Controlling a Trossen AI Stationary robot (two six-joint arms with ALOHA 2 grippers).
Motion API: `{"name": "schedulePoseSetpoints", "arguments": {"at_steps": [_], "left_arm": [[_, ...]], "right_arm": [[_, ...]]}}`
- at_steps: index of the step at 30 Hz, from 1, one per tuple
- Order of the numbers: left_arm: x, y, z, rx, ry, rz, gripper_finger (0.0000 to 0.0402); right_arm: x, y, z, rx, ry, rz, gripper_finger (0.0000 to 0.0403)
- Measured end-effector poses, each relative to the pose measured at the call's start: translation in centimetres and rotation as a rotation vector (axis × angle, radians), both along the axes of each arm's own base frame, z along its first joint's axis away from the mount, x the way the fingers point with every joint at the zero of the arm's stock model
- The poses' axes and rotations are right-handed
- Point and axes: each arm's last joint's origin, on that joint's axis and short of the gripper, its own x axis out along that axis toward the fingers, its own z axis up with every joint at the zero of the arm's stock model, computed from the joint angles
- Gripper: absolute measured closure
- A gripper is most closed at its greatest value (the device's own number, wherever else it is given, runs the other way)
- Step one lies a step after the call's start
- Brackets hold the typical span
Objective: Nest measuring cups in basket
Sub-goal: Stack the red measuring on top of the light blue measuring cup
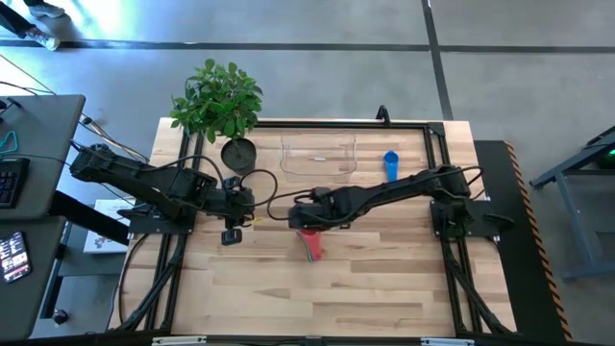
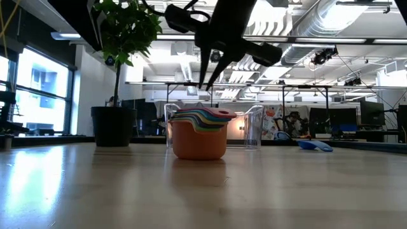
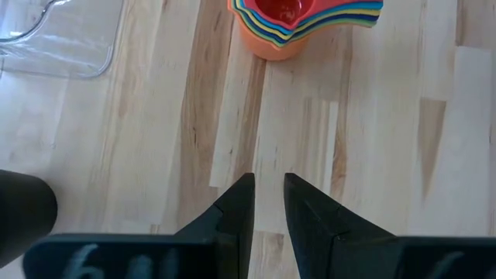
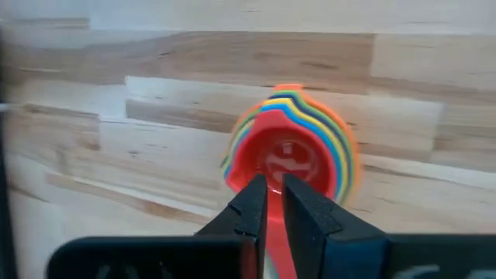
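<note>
A nested stack of measuring cups (image 2: 199, 132) stands upright on the wood table, orange outermost and red innermost; it also shows in the high view (image 1: 309, 240). A blue cup (image 1: 390, 163) lies alone to the right of the clear basket (image 1: 318, 156). My right gripper (image 2: 206, 83) hovers just above the stack, fingers pointing down, shut and clear of the cups; its wrist view (image 4: 274, 190) looks down into the red cup (image 4: 285, 163). My left gripper (image 1: 231, 234) is partly open and empty, left of the stack (image 3: 302, 23).
A dark round plant pot (image 1: 238, 152) with a leafy plant (image 1: 216, 98) stands at the far left, beside the basket. The basket's corner (image 3: 54, 43) shows in the left wrist view. Bare wood lies toward the near edge (image 1: 317, 298).
</note>
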Motion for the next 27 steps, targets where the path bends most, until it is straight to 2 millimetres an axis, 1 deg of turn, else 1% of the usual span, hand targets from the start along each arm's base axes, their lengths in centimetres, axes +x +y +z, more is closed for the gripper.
{"name": "schedulePoseSetpoints", "arguments": {"at_steps": [5,10,16,23,27], "left_arm": [[0.0,0.0,0.0,-0.019,-0.003,0.034,0.0339],[0.0,0.0,0.0,-0.054,-0.007,0.098,0.0339],[0.1,0.0,0.0,-0.061,-0.016,0.105,0.0339],[0.5,-0.1,0.3,-0.076,-0.063,0.104,0.0339],[0.6,-0.1,0.3,-0.076,-0.064,0.104,0.0339]], "right_arm": [[-0.7,0.3,-0.1,0.036,0.08,0.064,0.0378],[-1.4,1.9,-0.3,0.064,0.129,0.117,0.038],[-1.9,4.0,-0.7,0.062,0.155,0.145,0.038],[-2.9,5.4,-2.8,0.048,0.2,0.092,0.038],[-3.1,5.6,-3.9,0.048,0.192,0.091,0.038]]}}
